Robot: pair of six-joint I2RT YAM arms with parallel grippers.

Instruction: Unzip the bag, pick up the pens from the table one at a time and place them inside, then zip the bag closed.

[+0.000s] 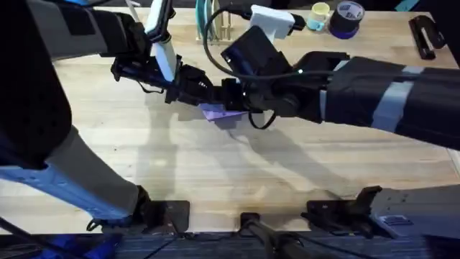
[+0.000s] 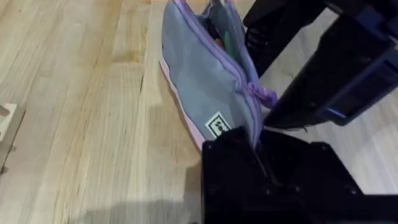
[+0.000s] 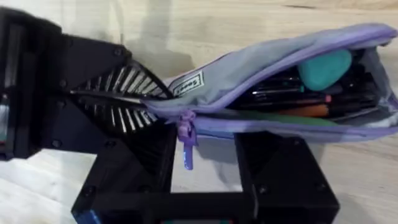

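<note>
The lavender and grey bag (image 1: 219,113) is held at mid-table between both arms. My left gripper (image 2: 258,146) is shut on the bag's (image 2: 208,81) closed end, and its ribbed pads (image 3: 127,93) pinch the fabric. The zipper is mostly open, its purple pull (image 3: 185,134) hanging near that end. An orange pen (image 3: 308,111) and a green pen (image 3: 280,118) lie inside the bag (image 3: 261,62) among dark items and a teal lump. My right gripper (image 3: 208,155) is open just under the bag's lower lip, the pull hanging between its fingers. The table (image 1: 215,173) is light wood.
Along the table's far edge stand a wooden rack (image 1: 215,25), a yellow cup (image 1: 320,14), a tape roll (image 1: 347,18) and a black tool (image 1: 424,36). A pale wooden piece (image 2: 6,124) lies off to one side of the bag.
</note>
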